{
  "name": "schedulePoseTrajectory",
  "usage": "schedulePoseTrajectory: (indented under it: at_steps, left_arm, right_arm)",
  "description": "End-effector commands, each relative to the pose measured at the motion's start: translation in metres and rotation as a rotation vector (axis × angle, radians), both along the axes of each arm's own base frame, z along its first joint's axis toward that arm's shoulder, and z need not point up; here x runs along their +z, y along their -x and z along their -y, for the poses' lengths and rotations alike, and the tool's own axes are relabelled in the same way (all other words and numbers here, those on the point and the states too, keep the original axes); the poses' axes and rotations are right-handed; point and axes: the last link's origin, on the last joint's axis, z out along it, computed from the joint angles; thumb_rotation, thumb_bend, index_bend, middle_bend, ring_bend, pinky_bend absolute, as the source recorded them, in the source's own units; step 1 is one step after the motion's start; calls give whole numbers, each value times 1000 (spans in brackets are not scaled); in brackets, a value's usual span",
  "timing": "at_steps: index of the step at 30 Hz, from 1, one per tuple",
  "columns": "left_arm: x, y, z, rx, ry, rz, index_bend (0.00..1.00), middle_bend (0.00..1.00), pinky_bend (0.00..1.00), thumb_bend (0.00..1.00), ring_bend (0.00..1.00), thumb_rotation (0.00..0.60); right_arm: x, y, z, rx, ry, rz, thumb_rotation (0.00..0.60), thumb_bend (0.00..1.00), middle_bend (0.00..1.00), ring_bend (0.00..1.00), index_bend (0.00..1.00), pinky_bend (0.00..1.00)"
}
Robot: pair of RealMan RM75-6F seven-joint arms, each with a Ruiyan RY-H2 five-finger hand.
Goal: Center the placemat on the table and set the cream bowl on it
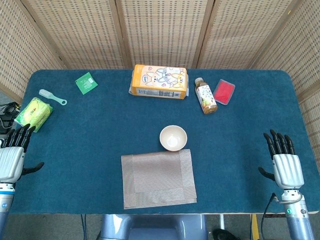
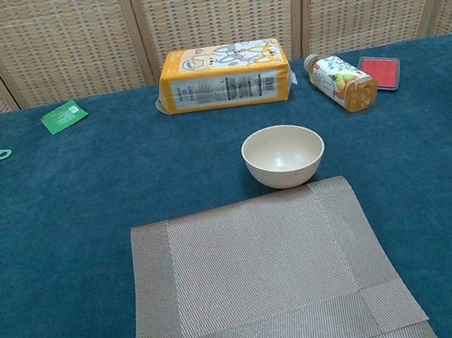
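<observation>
A grey-brown woven placemat [image 1: 158, 178] [image 2: 268, 282] lies flat at the table's near edge, slightly left of centre. The cream bowl [image 1: 173, 137] [image 2: 284, 155] stands upright and empty on the blue cloth, just beyond the mat's far right corner and touching or nearly touching its edge. My left hand [image 1: 13, 155] hovers at the table's left edge, fingers spread, holding nothing. My right hand [image 1: 285, 164] is at the right near edge, fingers likewise spread and empty. Both hands are far from mat and bowl; neither appears in the chest view.
An orange tissue pack [image 1: 159, 81] lies at the back centre, with a lying bottle [image 1: 205, 95] and a red case [image 1: 224, 91] to its right. A green packet [image 1: 86, 83], a small brush [image 1: 52, 97] and a yellow-green pack [image 1: 34, 113] sit at the left.
</observation>
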Motion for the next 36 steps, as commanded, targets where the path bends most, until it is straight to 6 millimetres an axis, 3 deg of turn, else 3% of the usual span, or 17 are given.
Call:
schedulePoseTrajectory:
  at_steps: [1,5,8,12,21,24,30,36]
  left_arm:
    - [0,0,0,0,0,-1,0,0,0,0,0,600]
    - [1,0,-1,2,-6,-1,0,0,0,0,0,600]
    - [0,-2,-2,-3,-4,0,0,0,0,0,0,600]
    - [0,-2,-3,-1,-5,-4,0,0,0,0,0,600]
    - [1,3,-9,32,-7,-9,0,0,0,0,0,600]
    - [2,6,-12,49,-12,-10,0,0,0,0,0,600]
    - [2,10,-16,69,-11,-10,0,0,0,0,0,600]
    - [6,13,-18,81,-16,-3,0,0,0,0,0,600]
  right_arm:
    - [-1,0,0,4,-5,-6,600,0,0,0,0,0]
    - [-8,-7,7,36,-51,-9,600,0,0,0,0,0]
    - [-17,-21,28,107,-132,-22,600,0,0,0,0,0]
    - [-28,-45,66,195,-253,-48,600,0,0,0,2,0]
    - [-49,-97,112,326,-409,-113,600,0,0,0,99,0]
    - [-68,-124,125,373,-488,-141,600,0,0,0,148,0]
    - [-98,-152,133,382,-607,-112,600,13,0,0,227,0]
    - [-127,-165,139,372,-671,-130,600,70,0,0,270,0]
